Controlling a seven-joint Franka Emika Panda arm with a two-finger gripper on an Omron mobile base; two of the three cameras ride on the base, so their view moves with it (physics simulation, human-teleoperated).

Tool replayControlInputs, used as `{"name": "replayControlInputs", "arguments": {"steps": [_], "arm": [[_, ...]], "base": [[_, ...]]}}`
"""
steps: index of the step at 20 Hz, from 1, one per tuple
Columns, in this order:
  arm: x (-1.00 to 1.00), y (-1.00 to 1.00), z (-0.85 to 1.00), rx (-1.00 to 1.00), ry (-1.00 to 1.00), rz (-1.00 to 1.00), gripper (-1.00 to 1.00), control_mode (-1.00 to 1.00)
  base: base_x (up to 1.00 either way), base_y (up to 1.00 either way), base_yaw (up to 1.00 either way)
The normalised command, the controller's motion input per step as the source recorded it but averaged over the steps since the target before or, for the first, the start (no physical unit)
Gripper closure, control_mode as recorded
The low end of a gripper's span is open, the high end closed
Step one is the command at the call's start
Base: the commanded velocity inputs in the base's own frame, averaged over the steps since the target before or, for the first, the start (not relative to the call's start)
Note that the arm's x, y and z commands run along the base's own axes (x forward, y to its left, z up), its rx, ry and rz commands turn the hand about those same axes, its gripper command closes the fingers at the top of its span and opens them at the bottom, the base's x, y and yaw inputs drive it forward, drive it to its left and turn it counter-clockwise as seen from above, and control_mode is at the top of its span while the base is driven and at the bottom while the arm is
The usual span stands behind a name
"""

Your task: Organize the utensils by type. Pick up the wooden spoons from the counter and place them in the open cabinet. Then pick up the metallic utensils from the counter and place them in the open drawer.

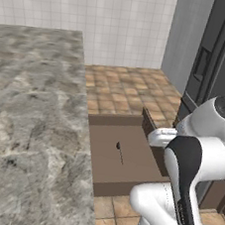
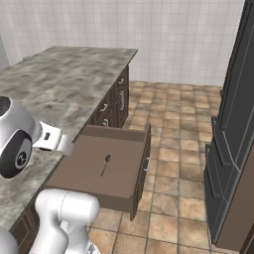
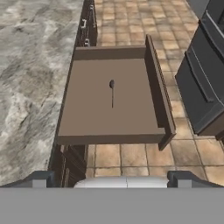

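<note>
The open drawer [image 1: 118, 120] [image 2: 141, 163] [image 3: 155, 83] stands pulled out from under the grey-brown marbled counter [image 1: 28, 124] [image 2: 59, 84] [image 3: 26, 65]. A very thin dark metallic utensil [image 1: 119, 152] [image 2: 105, 163] [image 3: 112, 92] with a tiny head lies flat near the middle of the drawer's brown bottom. My gripper [image 3: 113, 180] hangs above and in front of the drawer, looking down into it, open wide with nothing between its fingertips [image 3: 40, 178]. The counter top shows bare stone. The wooden spoons and the open cabinet are out of view.
A tall dark appliance [image 1: 215, 62] [image 2: 233, 124] [image 3: 205, 74] stands across the aisle from the drawer. Brown floor tiles [image 2: 173, 149] run between them. Lower cabinets with handles [image 2: 116, 106] sit beyond the drawer, and a white tiled wall [image 1: 120, 20] closes the back.
</note>
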Motion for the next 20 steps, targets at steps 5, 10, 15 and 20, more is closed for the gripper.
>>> {"name": "replayControlInputs", "arguments": {"steps": [5, 10, 15, 20], "arm": [[-0.04, -0.03, 0.0, 0.0, 0.22, 0.02, -1.0, -1.0], [0.04, 0.0, 0.0, 0.0, 0.09, 0.0, -1.0, -1.0], [0.0, 0.0, 0.0, 0.0, 0.0, 0.0, -1.0, -1.0], [0.0, 0.0, -0.01, 0.0, 0.02, -0.01, -1.0, -1.0]], "base": [[0.0, 0.0, 0.0], [0.0, 0.0, 0.0], [0.0, 0.0, 0.0], [0.0, 0.0, 0.0]]}}
